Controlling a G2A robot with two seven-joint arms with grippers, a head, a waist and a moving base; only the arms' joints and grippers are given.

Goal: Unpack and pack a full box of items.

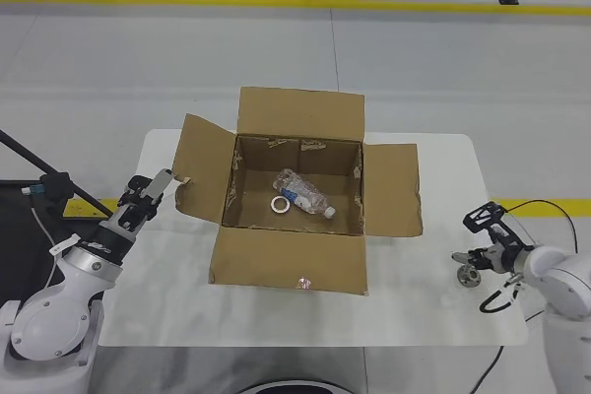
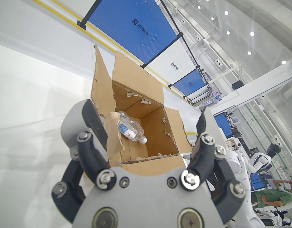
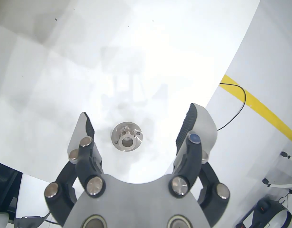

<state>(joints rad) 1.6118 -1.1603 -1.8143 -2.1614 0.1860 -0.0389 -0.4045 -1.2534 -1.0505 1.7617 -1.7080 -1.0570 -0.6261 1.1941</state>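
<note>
An open cardboard box [image 1: 292, 258] stands mid-table with its flaps spread out. Inside lie a crumpled clear plastic bottle [image 1: 307, 195] [image 2: 131, 129] and a small roll of tape [image 1: 277, 205]. My left gripper [image 1: 161, 184] [image 2: 146, 117] hangs open just off the box's left flap [image 2: 102, 88], facing the box. My right gripper [image 1: 473, 258] [image 3: 138, 119] is open near the table's right edge, and a small metal flanged hub [image 3: 126, 140] [image 1: 466, 275] sits on the table between its fingers, untouched.
The white table [image 1: 177, 295] has free room in front of the box and along both sides. A black stand [image 1: 39, 167] slants in past the left edge. A thin black cable [image 3: 241, 105] lies on the floor at right.
</note>
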